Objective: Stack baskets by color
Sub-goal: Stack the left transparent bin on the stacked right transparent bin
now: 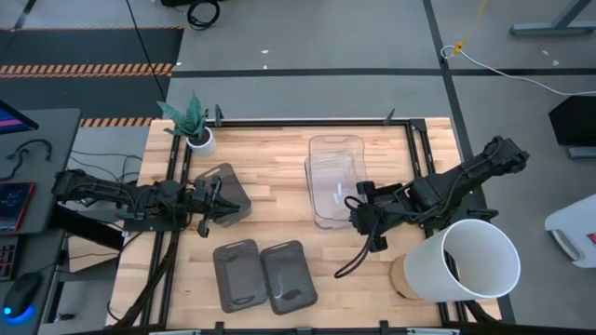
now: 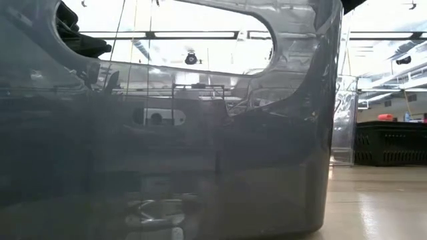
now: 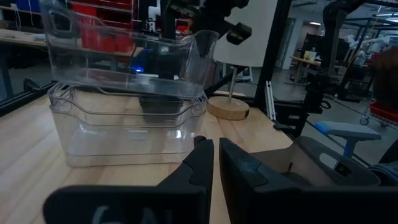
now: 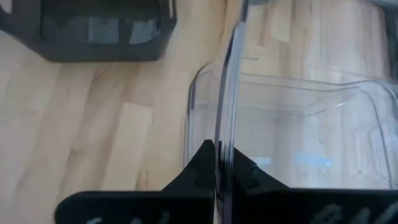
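A tilted clear basket (image 3: pixel 124 56) sits over the clear baskets (image 1: pixel 333 186) stacked at the table's middle, and my right gripper (image 1: pixel 358 212) is shut on it. At the left, my left gripper (image 1: pixel 214 201) is closed on nothing, above a dark grey basket (image 1: pixel 227 191). Two more dark grey baskets (image 1: pixel 237 275) (image 1: pixel 289 276) rest flat on their bases near the front edge. One of them fills the low view (image 2: pixel 167 133). My left gripper is clear of the dark grey basket, coming in level from the table's left. In the high view the basket looks tilted. My right gripper pinches the clear basket's thin side wall (image 4: pixel 225 118) between its two fingers, slanting down from the table's right. The wall runs edge-on between the fingers. The basket is tilted, its lower part over the clear basket (image 4: pixel 292 124) beneath.
A lamp with a big white shade stands at the front right, on a round wooden base (image 3: pixel 227 107). A small potted plant (image 1: pixel 197 138) stands at the far left. A black slatted crate (image 2: pixel 390 143) shows at the right of the low view.
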You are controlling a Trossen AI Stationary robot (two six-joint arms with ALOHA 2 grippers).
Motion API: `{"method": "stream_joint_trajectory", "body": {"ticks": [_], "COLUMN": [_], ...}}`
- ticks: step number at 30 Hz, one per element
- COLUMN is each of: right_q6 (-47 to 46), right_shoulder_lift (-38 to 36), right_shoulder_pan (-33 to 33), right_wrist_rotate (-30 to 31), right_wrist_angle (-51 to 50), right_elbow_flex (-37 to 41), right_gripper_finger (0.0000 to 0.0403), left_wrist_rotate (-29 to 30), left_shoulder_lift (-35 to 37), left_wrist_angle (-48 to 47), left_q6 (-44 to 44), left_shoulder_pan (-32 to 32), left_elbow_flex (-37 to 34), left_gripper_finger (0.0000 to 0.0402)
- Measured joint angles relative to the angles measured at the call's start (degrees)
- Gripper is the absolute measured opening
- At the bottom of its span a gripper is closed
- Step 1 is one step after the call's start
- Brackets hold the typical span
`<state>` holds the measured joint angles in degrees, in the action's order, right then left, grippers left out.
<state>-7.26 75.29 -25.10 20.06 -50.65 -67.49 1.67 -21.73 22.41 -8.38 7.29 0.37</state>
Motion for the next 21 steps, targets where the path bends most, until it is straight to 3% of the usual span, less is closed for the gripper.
{"method": "stream_joint_trajectory", "body": {"ticks": [21], "right_q6": [-0.1], "right_shoulder_lift": [0.0], "right_shoulder_pan": [1.3], "right_wrist_rotate": [-3.0], "right_wrist_angle": [1.0], "right_elbow_flex": [3.3], "right_gripper_finger": [0.0006], "left_wrist_rotate": [0.0], "left_shoulder_lift": [0.0], "left_wrist_angle": [0.0], "left_q6": [0.0], "left_shoulder_pan": [0.0], "left_elbow_flex": [0.0], "left_gripper_finger": [0.0034]}}
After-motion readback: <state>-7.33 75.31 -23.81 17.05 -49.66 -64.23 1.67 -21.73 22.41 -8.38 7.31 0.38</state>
